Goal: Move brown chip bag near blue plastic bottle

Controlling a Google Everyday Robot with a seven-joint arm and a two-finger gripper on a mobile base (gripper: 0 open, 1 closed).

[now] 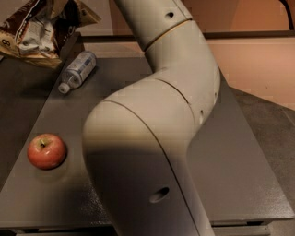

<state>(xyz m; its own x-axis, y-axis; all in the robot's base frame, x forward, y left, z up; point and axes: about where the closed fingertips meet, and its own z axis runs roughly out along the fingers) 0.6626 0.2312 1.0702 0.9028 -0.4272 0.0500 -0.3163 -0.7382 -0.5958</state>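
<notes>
The brown chip bag (39,27) hangs crumpled at the top left, lifted above the table's far left corner. My gripper (57,4) is at the top edge of the view, mostly cut off, shut on the top of the bag. The blue plastic bottle (78,69) lies on its side on the dark table (249,152), just below and to the right of the bag, with its white cap pointing front-left. The bag's lower edge is close above the bottle and not touching it.
A red apple (46,150) sits near the table's front left. My arm's large white links (156,138) fill the middle of the view and hide much of the table. A tan wall with a dark rail runs behind the table.
</notes>
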